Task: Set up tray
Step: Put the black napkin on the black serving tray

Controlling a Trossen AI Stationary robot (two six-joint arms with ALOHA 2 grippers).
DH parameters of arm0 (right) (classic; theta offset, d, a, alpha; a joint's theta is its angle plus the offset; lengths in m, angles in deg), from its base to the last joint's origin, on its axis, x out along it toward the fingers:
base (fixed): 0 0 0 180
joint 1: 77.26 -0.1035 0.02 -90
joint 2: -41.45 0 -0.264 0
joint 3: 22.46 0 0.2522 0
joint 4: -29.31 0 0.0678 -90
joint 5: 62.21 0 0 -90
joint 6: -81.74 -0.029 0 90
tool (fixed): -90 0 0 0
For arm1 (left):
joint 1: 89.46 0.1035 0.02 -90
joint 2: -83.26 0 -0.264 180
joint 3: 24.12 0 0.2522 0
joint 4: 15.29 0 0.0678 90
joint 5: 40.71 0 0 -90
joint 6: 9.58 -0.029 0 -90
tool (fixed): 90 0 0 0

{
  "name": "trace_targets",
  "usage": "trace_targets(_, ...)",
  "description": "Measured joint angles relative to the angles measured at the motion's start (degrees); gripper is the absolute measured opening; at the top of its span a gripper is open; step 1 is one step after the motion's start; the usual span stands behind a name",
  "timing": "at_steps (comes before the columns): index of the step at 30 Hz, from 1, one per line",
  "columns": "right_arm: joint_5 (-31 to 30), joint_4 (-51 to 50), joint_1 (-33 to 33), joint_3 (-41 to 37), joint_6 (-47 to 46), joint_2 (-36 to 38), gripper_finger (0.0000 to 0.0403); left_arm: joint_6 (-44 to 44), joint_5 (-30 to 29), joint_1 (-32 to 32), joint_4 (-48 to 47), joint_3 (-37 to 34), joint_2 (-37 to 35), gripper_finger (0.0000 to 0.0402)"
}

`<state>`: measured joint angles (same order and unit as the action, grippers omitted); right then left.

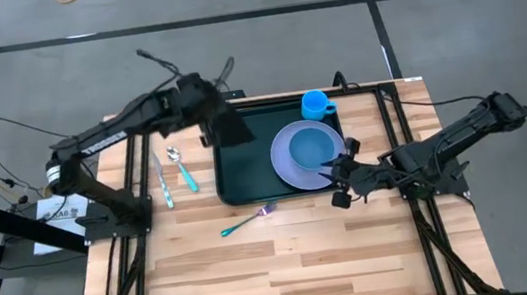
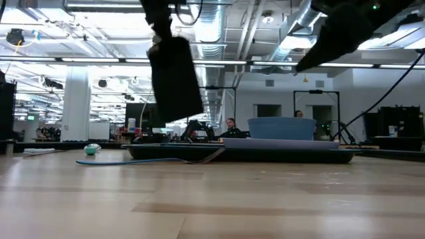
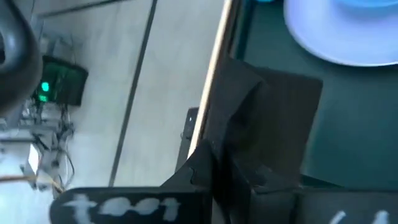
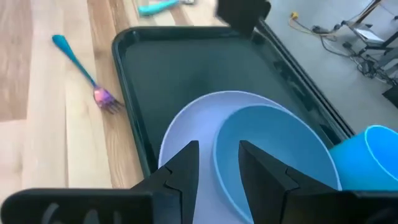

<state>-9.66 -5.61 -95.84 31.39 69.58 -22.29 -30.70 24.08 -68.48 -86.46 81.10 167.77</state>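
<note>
Nearest the table's front edge, a fork (image 1: 248, 220) with a teal handle is lying on the bare wood, just off the tray's (image 1: 247, 175) front rim. Beyond it, the dark green tray is sitting flat on the table, right of centre, and carrying a pale blue plate (image 1: 291, 169) with a blue bowl (image 1: 314, 145) resting on it in the tray's right half. The right gripper (image 1: 339, 170) is reaching in from the right side and hovering at the plate's right edge; in the right wrist view its 2 fingers (image 4: 180, 165) are standing spread apart, with the rims of plate (image 4: 186, 124) and bowl (image 4: 267, 149) showing beyond the gap, and nothing pinched between them. To the left of the tray, a knife (image 1: 163, 181) and a spoon (image 1: 182, 167), both teal-handled, are lying side by side on the wood. Over the tray's back-left corner, the left gripper (image 1: 214, 121) is holding a flat black rectangle (image 1: 227, 127) pinched between its fingers; in the low view that rectangle (image 2: 174, 78) is hanging tilted, clear above the table. At the tray's back-right corner, a blue cup (image 1: 316, 105) is standing on the tray, behind the plate.
</note>
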Motion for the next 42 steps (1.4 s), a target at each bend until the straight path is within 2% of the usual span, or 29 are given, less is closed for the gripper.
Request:
trace_targets(5,0.0,-0.9,1.2,-0.1,-0.7,-2.2,0.0107,-3.7,1.9,8.0,8.2,-4.3,0.0,0.0000)
trace_targets(11,0.1,-0.9,3.6,-0.1,-1.0,-4.2,0.0107,-7.4,2.8,12.4,20.9,-8.8,0.0,0.0000)
trace_targets(16,0.1,-1.2,5.0,-0.2,-1.0,-5.0,0.0107,-5.9,6.9,12.4,21.7,-13.7,-0.1,0.0000)
trace_targets(21,0.1,-1.1,5.2,-0.1,-1.0,-4.9,0.0107,-2.7,10.0,11.1,27.6,-21.5,-0.1,0.0000)
trace_targets(28,0.1,-1.0,4.7,-0.1,-1.3,-4.9,0.0107,3.1,11.0,8.0,28.8,-28.2,-0.1,0.0000)
trace_targets(36,0.1,-0.2,4.7,-0.1,-1.0,-4.9,0.0107,6.8,10.7,5.4,29.2,-29.1,0.0,0.0000)
trace_targets(42,0.0,-0.1,4.9,-0.1,-0.8,-4.9,0.0107,5.5,0.9,5.7,25.8,-20.4,-0.1,0.0000)
